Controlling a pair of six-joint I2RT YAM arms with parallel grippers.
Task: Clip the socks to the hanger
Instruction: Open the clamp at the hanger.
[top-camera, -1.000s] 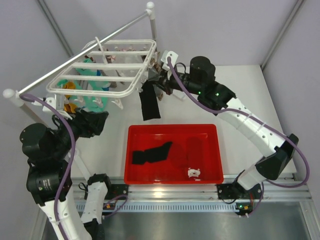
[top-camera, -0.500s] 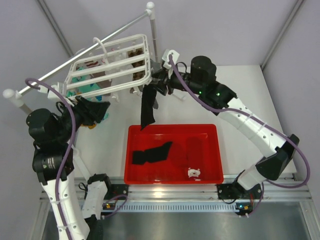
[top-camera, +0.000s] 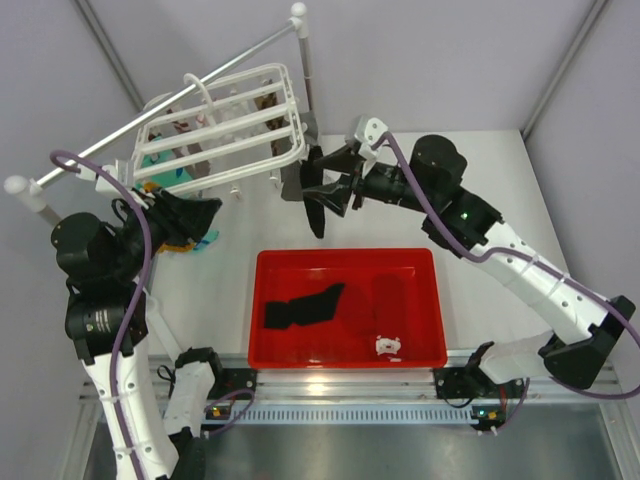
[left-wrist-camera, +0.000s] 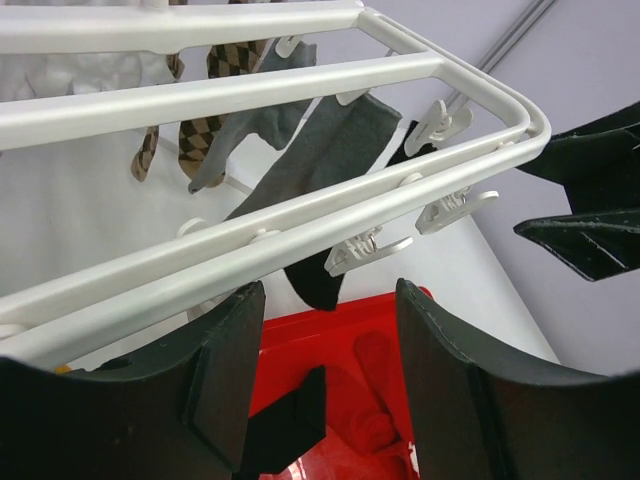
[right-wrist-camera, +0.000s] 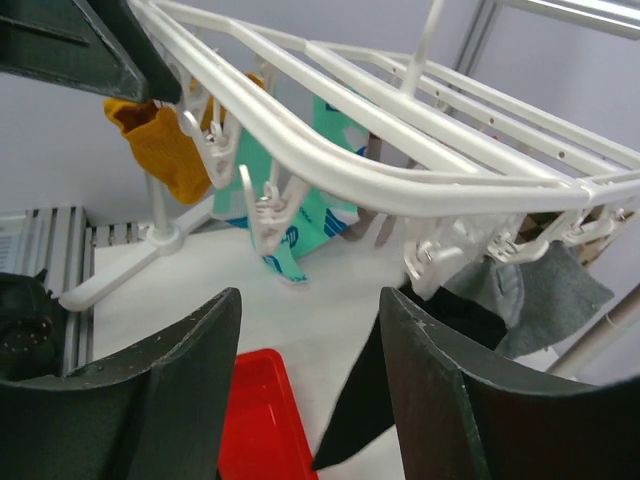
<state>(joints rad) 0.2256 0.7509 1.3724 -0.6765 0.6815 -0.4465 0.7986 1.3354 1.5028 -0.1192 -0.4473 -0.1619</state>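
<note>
Step in hand: hung black sock dangles from clip at right end of hanger, just far of red tray. Clipping of this one looks not yet done.
Right pincer: spread wide, empty, just beside hung sock. Wrist view shows its cloth reaching between open fingers.
Left pincer: spread wide, empty, under hanger's near-left rail. Contact with rail cannot be told.
Next move, judged: right pincer closes on hung black sock again at hanger's right end.
</note>
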